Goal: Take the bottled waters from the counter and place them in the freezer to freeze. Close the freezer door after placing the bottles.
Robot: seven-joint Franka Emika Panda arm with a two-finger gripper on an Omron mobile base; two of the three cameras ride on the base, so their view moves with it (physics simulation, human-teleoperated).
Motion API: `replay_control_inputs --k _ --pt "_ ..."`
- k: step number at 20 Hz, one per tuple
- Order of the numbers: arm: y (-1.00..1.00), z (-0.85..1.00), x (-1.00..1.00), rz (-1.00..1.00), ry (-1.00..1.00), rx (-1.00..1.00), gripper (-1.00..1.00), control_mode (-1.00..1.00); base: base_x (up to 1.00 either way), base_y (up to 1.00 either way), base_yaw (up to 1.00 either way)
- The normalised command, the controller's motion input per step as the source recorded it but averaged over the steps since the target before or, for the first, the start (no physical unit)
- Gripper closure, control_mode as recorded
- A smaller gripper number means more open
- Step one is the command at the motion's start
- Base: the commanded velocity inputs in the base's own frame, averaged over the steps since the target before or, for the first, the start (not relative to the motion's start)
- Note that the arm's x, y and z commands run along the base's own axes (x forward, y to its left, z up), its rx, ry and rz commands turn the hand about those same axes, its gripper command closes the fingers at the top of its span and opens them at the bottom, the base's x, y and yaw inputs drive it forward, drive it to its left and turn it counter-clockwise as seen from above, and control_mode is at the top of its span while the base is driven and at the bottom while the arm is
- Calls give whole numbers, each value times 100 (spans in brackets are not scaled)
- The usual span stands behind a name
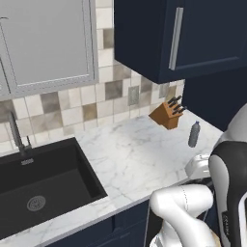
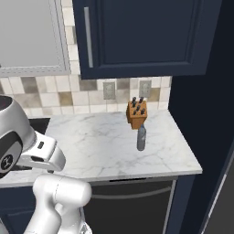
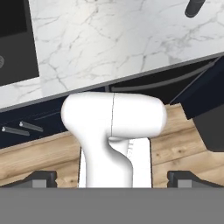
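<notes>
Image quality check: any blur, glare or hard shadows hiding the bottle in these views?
Left base view: bottled water sharp, flat even light, faint shadow on the counter. Right base view: no glare; bottle partly overlaps the knife block. Hand view: bottle cropped at the top edge, no blur.

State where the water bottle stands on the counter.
The water bottle stands upright on the marble counter, toward its right end, just in front of the wooden knife block.

We see one bottle (image 2: pixel 141 138) upright on the counter (image 2: pixel 100 146), right of centre, just before the knife block (image 2: pixel 137 114) by the wall; the sink (image 1: pixel 43 188) lies lower left.
</notes>
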Motion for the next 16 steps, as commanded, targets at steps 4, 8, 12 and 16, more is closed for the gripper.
replay_control_inputs --k 4,8,12,16 --pt "0 0 0 0 0 0 -100 100 13 9 0" --pt "0 0 0 0 0 0 -100 100 0 0 0" --pt "0 0 0 0 0 0 -100 100 2 1 0" --pt "-27 0 11 7 0 2 -100 -100 6 0 0"
